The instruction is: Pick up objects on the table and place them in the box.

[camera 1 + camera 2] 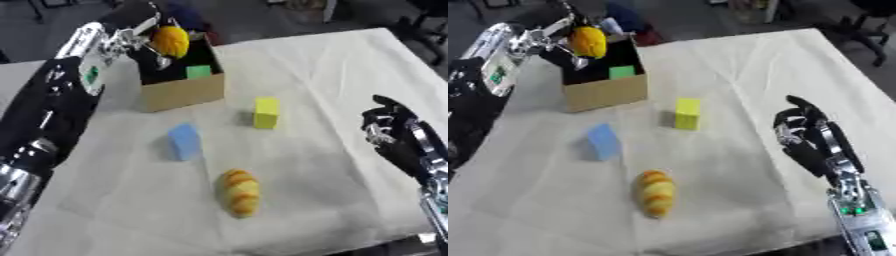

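Holding an orange fruit over the box, the left hand

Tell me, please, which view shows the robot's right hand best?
The right eye view: the right hand shows whole there, with the forearm below it, over the table's right side. The left eye view shows the same hand at the picture's right edge, its arm partly cut off.
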